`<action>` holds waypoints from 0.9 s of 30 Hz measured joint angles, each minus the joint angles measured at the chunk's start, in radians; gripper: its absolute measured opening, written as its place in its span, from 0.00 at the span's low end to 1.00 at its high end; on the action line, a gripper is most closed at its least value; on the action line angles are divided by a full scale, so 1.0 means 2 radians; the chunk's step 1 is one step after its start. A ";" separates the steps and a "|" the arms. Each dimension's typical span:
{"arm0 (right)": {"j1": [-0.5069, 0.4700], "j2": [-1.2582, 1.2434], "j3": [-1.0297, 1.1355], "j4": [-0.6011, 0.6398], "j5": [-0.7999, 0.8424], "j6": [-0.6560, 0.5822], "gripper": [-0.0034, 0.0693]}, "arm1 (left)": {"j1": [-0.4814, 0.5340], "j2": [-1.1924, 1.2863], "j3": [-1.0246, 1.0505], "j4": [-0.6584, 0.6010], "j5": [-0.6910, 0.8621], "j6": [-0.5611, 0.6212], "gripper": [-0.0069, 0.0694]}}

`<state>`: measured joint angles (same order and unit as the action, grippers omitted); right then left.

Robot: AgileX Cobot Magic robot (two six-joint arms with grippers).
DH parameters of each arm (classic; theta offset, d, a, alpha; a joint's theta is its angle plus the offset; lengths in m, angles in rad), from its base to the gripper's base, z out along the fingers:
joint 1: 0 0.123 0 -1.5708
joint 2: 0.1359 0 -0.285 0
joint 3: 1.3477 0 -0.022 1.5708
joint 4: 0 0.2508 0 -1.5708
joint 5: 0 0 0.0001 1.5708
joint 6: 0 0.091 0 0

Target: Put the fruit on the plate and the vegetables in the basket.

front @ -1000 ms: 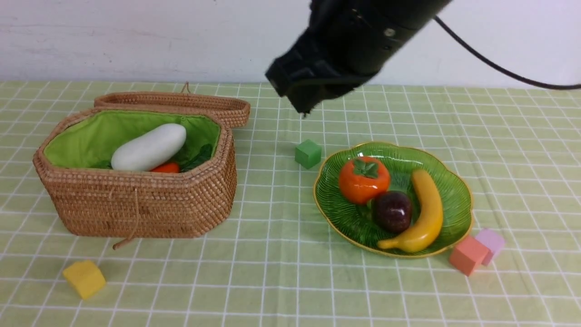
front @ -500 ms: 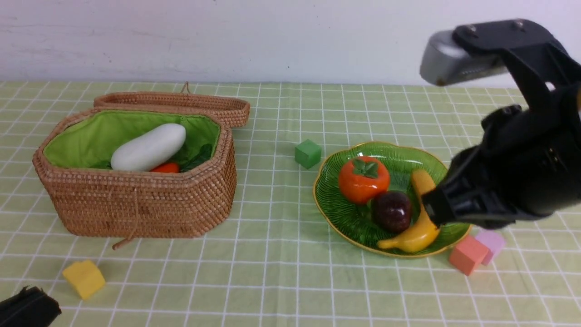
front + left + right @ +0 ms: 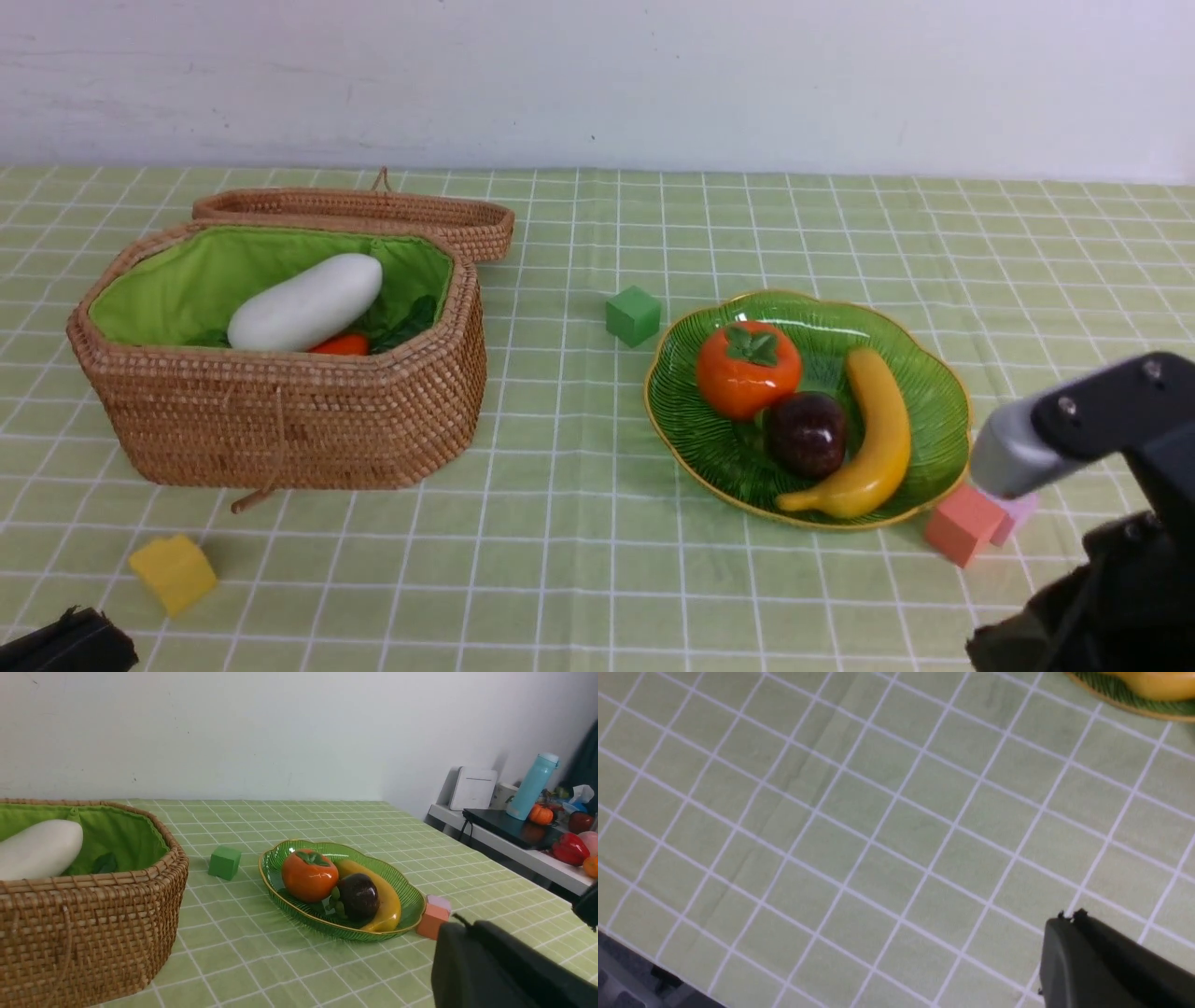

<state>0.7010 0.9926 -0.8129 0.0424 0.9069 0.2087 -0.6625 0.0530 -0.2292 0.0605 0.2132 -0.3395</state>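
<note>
The green plate [image 3: 691,411] right of centre holds the fruit: an orange persimmon [image 3: 747,369], a dark mangosteen [image 3: 806,434] and a yellow banana [image 3: 882,439]. At the left, the wicker basket [image 3: 280,420] stands with its lid [image 3: 364,210] swung back. A white radish [image 3: 306,303] and a bit of orange carrot [image 3: 343,345] lie on its green lining. My left gripper [image 3: 460,924] is shut and empty, raised well above the table at the near left corner [image 3: 65,639]. My right gripper [image 3: 1069,917] is shut and empty too, low over bare cloth at the near right.
Foam cubes lie about: green [image 3: 633,315] behind the plate, yellow [image 3: 174,571] in front of the basket, salmon [image 3: 962,525] and lilac [image 3: 1019,511] by the plate's near right rim. A side shelf with a blue bottle [image 3: 532,786] stands beyond the table's right edge.
My right arm has swung from high over the table's middle, across the plate, down to the near right corner. The left gripper's tip has come into view at the near left.
</note>
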 joint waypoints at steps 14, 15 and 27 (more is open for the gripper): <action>0.007 -0.011 0.010 -0.021 0.037 0.000 0.07 | 0.000 0.000 0.000 0.000 0.000 0.000 0.09; 0.004 -0.016 0.011 -0.033 0.034 0.000 0.07 | 0.000 0.000 0.000 0.000 0.000 0.000 0.09; -0.237 -0.309 0.299 -0.083 -0.298 -0.012 0.02 | 0.000 0.000 0.000 0.004 0.001 0.002 0.10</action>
<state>0.2268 0.3736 -0.2155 -0.1230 0.3100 0.1856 -0.6625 0.0530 -0.2292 0.0681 0.2145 -0.3361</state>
